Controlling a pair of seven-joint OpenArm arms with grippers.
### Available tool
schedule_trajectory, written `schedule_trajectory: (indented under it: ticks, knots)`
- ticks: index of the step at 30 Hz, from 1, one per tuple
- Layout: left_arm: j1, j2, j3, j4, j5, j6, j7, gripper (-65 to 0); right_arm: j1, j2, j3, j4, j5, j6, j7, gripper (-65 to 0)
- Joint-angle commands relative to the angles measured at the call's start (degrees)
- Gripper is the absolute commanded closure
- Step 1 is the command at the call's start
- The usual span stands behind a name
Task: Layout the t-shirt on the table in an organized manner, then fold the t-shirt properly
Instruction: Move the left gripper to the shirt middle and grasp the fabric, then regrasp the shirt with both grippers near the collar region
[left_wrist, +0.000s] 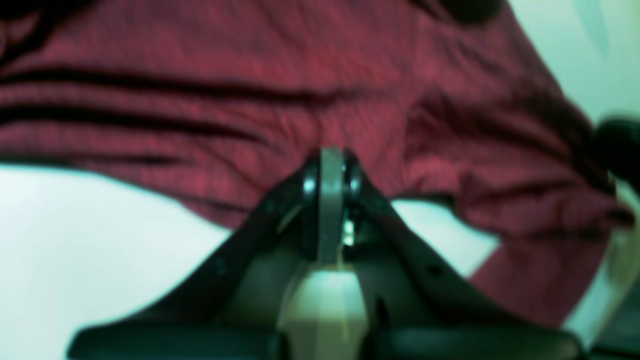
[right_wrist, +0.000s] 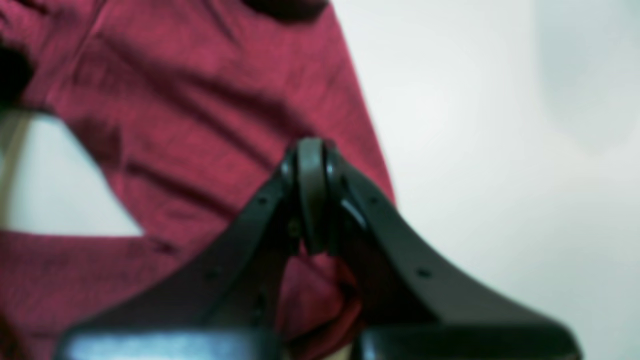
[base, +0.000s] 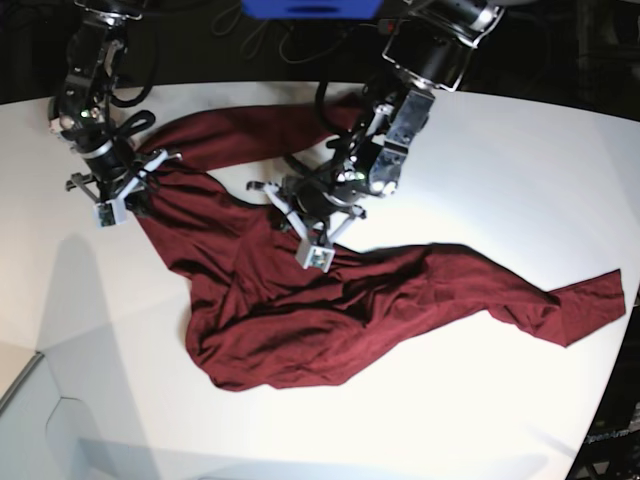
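Base view: 2 end effectors, left (base: 318, 222) and right (base: 125, 185), each pinching the t-shirt (base: 290, 310) (crumpled) on the table (base: 480, 400).

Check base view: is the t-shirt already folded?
No. The t-shirt lies crumpled and spread on the table, with one long sleeve stretched out toward the table's edge.

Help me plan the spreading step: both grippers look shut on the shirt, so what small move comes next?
Probably lift slightly and draw the left gripper and right gripper apart. Both pinch the shirt, which lies bunched and wrinkled on the table.
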Motion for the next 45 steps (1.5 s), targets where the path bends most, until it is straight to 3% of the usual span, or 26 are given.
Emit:
schedule_trajectory:
  ticks: [1, 8, 13, 15, 22, 26, 29, 35, 37, 45]
  knots:
    - [1.6, -1.2, -0.3, 1.9, 0.8, 0.7, 3.8, 0.0, 0.8, 1.0, 0.2, 1.3, 0.7, 0.1, 1.6, 0.0]
    - [9.7, -6.1, -0.2, 20.0, 0.6, 0.7, 6.2, 0.0, 2.6, 1.0, 0.3, 2.0, 0.8, 0.1, 1.5, 0.0]
    - [10.9, -5.9, -0.4, 29.7, 0.6, 0.7, 6.1, 0.0, 2.6, 0.6, 0.3, 3.3, 0.9, 0.1, 1.5, 0.0]
    - [10.2, -5.6, -0.4, 28.4, 1.0, 0.7, 5.5, 0.0, 2.6, 0.4, 0.2, 3.6, 1.0, 0.1, 1.5, 0.0]
    - [-1.0, 2.6, -0.4, 5.2, 1.0, 0.7, 5.4, 0.0, 2.1, -0.6, 0.0, 3.5, 0.8, 0.1, 1.5, 0.0]
    - [-2.5, 2.9, -0.4, 1.5, 1.0, 0.7, 5.5, 0.0, 2.0, -0.4, 0.2, 3.5, 0.8, 0.1, 1.5, 0.0]
    - [-0.5, -1.1, -0.4, 3.5, 1.0, 0.7, 5.8, 0.0, 2.0, -0.2, 0.2, 3.3, 0.7, 0.1, 1.5, 0.0]
    - [5.8, -13.1, -0.7, 10.8, 0.5, 0.7, 5.6, 0.0, 2.5, 0.6, 0.2, 3.3, 0.9, 0.1, 1.5, 0.0]
    - [7.5, -15.6, -1.7, 13.5, 0.5, 0.7, 5.5, 0.0, 2.7, 0.6, 0.1, 3.3, 1.0, 0.1, 1.5, 0.0]
    - [14.0, -16.4, -14.0, 27.8, 0.5, 0.6, 6.2, 0.0, 6.6, -2.1, -0.2, 3.1, 1.0, 0.3, 1.4, 0.0]
